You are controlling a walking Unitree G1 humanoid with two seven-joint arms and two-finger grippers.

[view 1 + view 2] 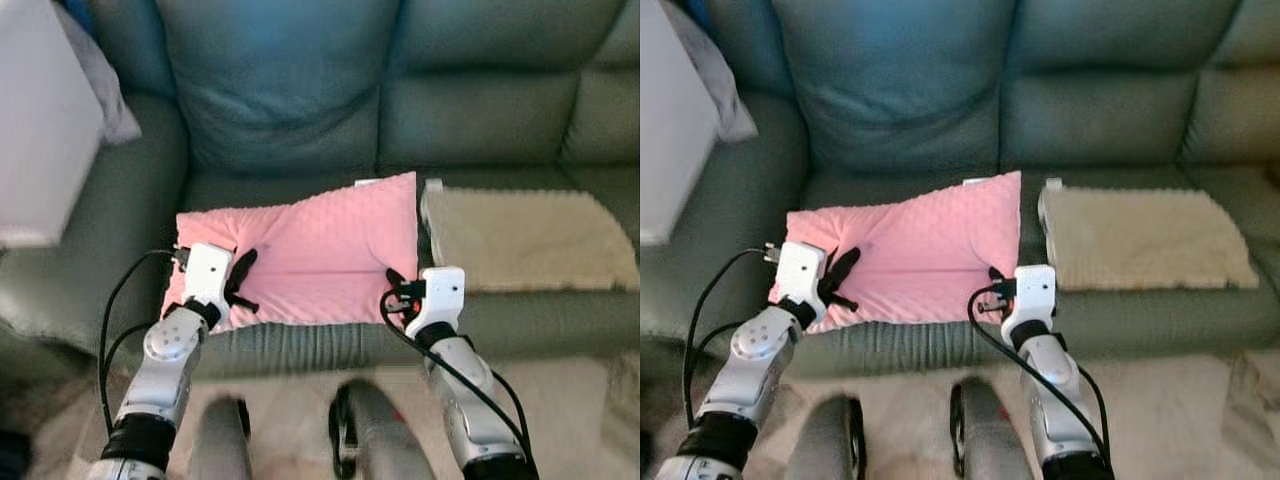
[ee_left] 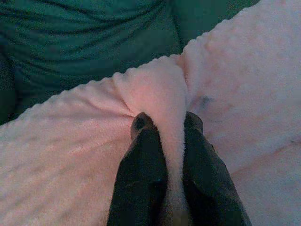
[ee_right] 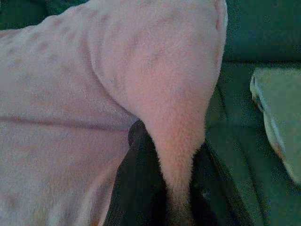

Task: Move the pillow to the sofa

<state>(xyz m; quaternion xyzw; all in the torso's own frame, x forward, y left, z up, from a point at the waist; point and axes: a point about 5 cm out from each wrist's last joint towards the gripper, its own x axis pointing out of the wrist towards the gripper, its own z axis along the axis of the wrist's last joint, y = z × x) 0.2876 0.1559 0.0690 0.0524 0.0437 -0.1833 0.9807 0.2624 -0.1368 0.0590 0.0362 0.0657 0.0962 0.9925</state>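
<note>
A pink dimpled pillow (image 1: pixel 310 255) is held up over the seat of the grey-green sofa (image 1: pixel 470 120), at the seat's front edge. My left gripper (image 1: pixel 240 280) is at the pillow's near left corner, shut on a pinched fold of its fabric (image 2: pixel 164 108). At the near right corner my right gripper (image 1: pixel 397 285) is shut on the pillow too, with a fold of pink cloth (image 3: pixel 174 141) standing up between its black fingers (image 3: pixel 136 188).
A beige fleece mat (image 1: pixel 525 235) lies on the seat just right of the pillow. A blue back cushion (image 1: pixel 270 80) leans behind it. At the left, a white box (image 1: pixel 40 120) stands over the sofa arm. My legs are below, on a pale floor.
</note>
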